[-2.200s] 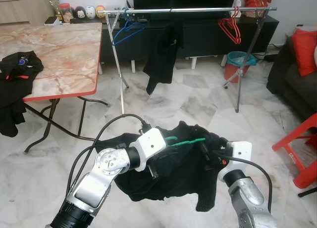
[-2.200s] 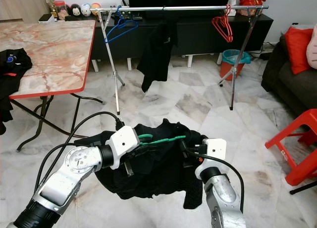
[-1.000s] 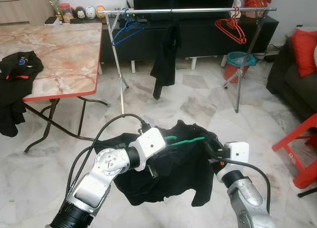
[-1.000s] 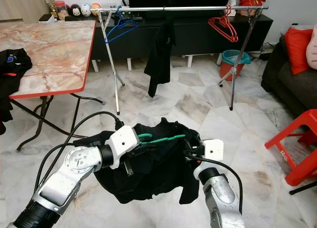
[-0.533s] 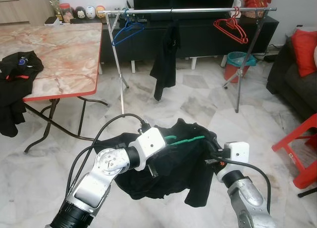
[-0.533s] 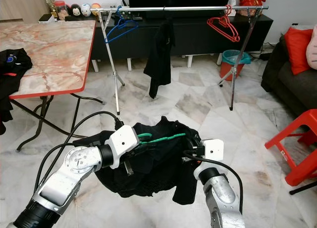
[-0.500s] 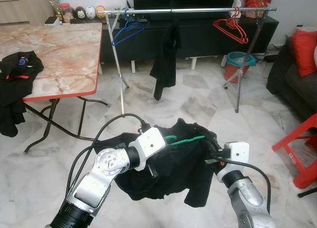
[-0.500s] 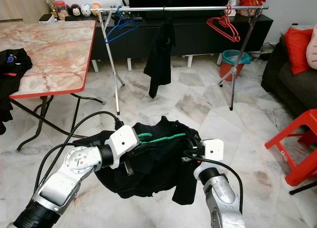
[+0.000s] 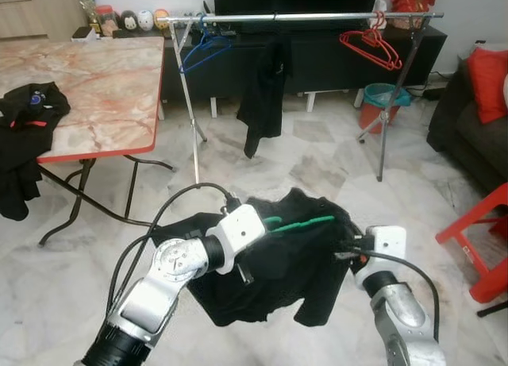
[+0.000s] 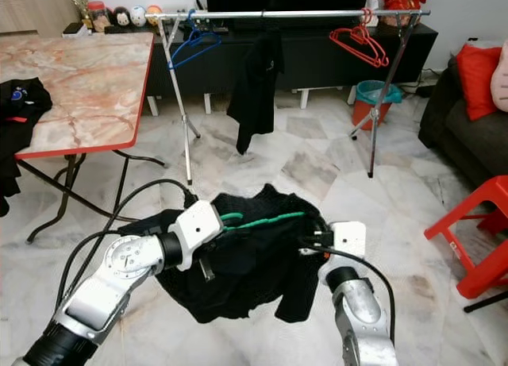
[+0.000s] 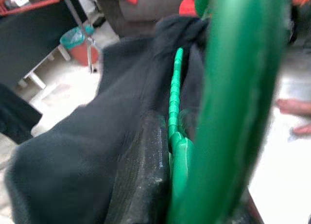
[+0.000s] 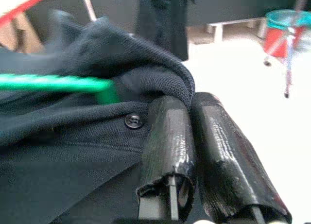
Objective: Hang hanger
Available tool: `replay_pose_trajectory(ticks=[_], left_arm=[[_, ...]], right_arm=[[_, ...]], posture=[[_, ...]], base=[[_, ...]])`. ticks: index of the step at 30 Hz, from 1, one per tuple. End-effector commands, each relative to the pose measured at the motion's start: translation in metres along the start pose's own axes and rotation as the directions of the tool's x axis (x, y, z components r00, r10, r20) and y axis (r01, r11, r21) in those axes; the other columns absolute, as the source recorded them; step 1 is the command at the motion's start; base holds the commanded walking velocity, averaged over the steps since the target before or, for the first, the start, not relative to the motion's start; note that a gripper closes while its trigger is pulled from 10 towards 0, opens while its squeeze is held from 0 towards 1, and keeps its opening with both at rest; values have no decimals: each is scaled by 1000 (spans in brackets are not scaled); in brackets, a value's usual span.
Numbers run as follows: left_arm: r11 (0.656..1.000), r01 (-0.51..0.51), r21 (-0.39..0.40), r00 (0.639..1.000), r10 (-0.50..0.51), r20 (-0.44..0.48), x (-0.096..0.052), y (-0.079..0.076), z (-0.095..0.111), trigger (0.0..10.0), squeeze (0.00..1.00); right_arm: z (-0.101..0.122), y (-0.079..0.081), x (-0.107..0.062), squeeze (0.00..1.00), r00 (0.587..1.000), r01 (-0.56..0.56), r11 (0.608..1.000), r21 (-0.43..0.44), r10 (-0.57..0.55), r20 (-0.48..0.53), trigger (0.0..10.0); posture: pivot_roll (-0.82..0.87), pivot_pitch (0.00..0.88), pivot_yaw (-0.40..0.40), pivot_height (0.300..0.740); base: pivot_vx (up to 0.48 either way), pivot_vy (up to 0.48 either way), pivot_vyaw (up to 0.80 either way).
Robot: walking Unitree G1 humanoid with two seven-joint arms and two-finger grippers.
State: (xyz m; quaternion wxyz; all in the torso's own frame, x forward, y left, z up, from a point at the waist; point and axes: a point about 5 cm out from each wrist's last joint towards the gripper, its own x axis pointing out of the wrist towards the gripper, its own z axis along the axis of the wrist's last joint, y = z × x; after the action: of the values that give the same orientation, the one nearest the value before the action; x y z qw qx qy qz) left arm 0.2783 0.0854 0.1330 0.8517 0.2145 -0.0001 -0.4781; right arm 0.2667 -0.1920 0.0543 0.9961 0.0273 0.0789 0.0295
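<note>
1. A clothes rail (image 9: 317,17) is standing well ahead, across the marble floor (image 9: 317,156).
2. A black shirt (image 9: 278,271) is hanging between both arms.
3. A green hanger (image 9: 302,222) is sitting with one arm outside it.
4. The left gripper (image 11: 160,185) is clamping the hanger; the right gripper (image 12: 194,131) is pinching the shirt's collar.

Green hanger (image 9: 300,223); black shirt (image 9: 278,263); black tool fingers (image 12: 167,136); red-edged marble-pattern table (image 9: 95,88); blue hanger (image 9: 202,52), red hangers (image 9: 369,44) on silver rail (image 9: 317,17).
</note>
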Motion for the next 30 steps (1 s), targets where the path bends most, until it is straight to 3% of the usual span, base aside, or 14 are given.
replay_pose_trajectory(ticks=[1,8,9,13,22,24,26,30], left_arm=[[998,-16,53,999,18,-46,-19,15,-7,10000,0],[985,167,52,982,-162,-93,-42,7,-14,10000,0],[974,224,42,972,-220,-84,-51,5,-14,10000,0],[965,260,24,966,-260,-9,-60,7,-5,10000,0],[974,218,-61,965,-205,164,-57,15,16,10000,0],[976,214,-41,970,-207,125,-54,15,14,10000,0],[981,190,33,981,-191,40,-49,15,6,10000,0],[984,175,23,982,-176,62,-45,13,7,10000,0]], right_arm=[[3,-15,-2,0,997,77,997,-2,-77,14,0],[3,-18,0,0,996,92,996,-3,-92,12,0],[3,-18,0,0,996,92,996,-4,-92,11,0],[1,-20,0,0,996,94,995,-16,-94,-7,0],[-4,-17,-1,0,997,63,998,-14,-64,-32,0],[-5,-14,0,0,999,44,999,-6,-44,-31,0],[-5,-10,0,0,999,11,1000,-7,-12,-35,0],[-5,-5,0,0,999,-22,1000,-4,21,-40,0]], posture=[[75,0,-19,740],[81,0,-18,740],[82,0,-19,740],[85,0,-26,740],[82,0,-30,740],[84,0,-31,740],[82,0,-32,740],[79,0,-32,740]], base=[[0,0,0],[0,0,0],[0,0,0],[0,0,0],[0,0,0],[0,0,0],[0,0,0],[0,0,0]])
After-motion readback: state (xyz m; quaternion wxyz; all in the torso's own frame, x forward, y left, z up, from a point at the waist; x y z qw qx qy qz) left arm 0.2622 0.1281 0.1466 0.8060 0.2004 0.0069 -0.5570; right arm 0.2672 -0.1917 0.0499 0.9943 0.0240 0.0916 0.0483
